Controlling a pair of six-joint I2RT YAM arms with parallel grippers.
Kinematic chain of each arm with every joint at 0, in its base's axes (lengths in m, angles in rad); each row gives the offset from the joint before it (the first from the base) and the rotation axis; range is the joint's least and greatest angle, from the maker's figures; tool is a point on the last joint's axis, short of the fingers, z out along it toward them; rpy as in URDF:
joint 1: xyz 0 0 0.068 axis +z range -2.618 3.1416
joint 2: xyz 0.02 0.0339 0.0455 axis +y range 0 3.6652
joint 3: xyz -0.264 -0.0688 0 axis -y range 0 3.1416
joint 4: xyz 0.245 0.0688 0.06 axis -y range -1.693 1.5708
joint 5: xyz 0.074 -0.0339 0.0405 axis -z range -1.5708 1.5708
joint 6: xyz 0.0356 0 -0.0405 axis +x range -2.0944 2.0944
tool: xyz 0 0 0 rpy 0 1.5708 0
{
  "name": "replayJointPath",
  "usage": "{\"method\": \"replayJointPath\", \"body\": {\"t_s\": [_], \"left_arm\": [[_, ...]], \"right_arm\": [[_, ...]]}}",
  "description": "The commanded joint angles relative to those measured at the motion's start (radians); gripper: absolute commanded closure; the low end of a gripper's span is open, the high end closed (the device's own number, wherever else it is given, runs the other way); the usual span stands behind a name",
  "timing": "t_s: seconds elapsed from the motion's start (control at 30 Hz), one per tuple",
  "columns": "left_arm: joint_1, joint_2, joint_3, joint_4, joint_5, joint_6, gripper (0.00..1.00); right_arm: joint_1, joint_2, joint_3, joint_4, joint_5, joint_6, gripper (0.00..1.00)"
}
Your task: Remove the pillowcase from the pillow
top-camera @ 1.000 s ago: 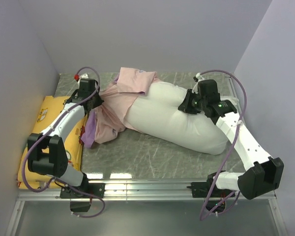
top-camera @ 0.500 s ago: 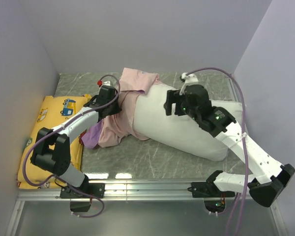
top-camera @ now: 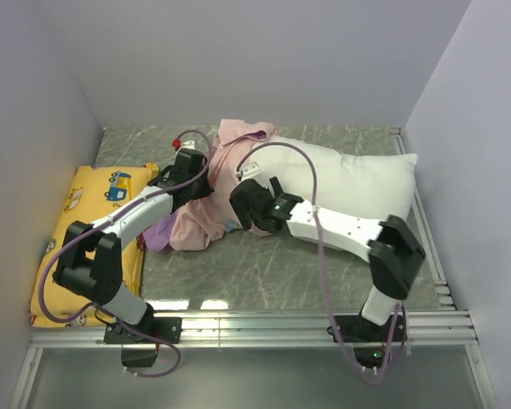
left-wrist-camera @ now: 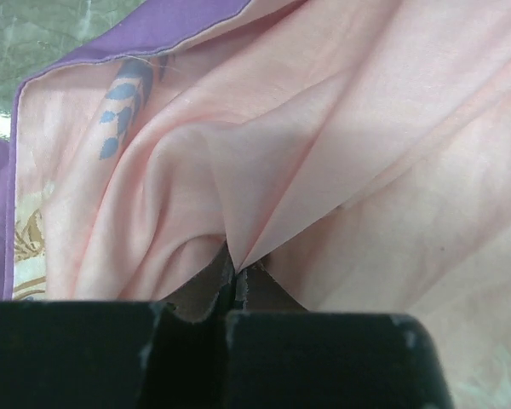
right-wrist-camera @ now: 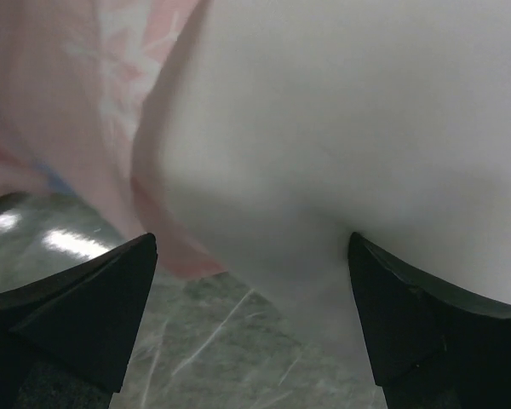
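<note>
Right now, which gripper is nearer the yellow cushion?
Left. The left gripper pinches the pillowcase near the yellow cushion; the right gripper is farther off, open at the pillow.

Left arm [top-camera: 132, 215]: stretched forward, angled toward the centre.
Left gripper [left-wrist-camera: 236, 279]: fingers pressed together, pinching the pillowcase [left-wrist-camera: 324, 128].
Right arm [top-camera: 341, 228]: elbow bent, forearm reaching left.
Right gripper [right-wrist-camera: 251, 243]: fingers spread wide.

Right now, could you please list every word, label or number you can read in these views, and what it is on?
No text can be read in any view.
On the yellow cushion: small dark marks in the print, too small to read.
On the pillowcase: only a blue leaf pattern shows, no letters.
</note>
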Motion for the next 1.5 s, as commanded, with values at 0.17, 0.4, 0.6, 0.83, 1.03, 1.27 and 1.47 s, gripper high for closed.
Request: {"method": "replayJointPath", "body": {"t_s": [0.17,0.4,0.6,0.83,1.03,1.27,1.47], "left_arm": [[-0.012,-0.062,-0.002,0.019,0.031,0.031,0.87],[-0.170,-0.157,0.009,0.016,-0.014,0.001,0.23],[-0.305,-0.197,-0.028,0.041,-0.121,-0.051,0.14],[-0.330,-0.064,-0.026,-0.007,-0.288,-0.108,0.23],[-0.293,-0.067,-0.039,-0.055,-0.429,-0.127,0.94],[-0.109,-0.159,-0.143,0.014,-0.313,-0.116,0.99],[0.023,-0.065,-0.128,0.071,-0.169,-0.096,1.00]], "right_arm": [[-0.114,0.035,-0.073,0.151,-0.090,0.067,0.09],[-0.146,0.001,-0.090,0.188,-0.185,0.081,1.00],[-0.177,-0.086,-0.108,0.213,-0.279,0.118,1.00],[-0.204,-0.194,-0.102,0.158,-0.330,0.144,1.00],[-0.305,-0.330,-0.131,0.090,-0.359,0.164,1.00],[-0.443,-0.504,-0.165,0.027,-0.405,0.181,1.00],[-0.466,-0.611,-0.110,-0.028,-0.509,0.178,1.00]]}}
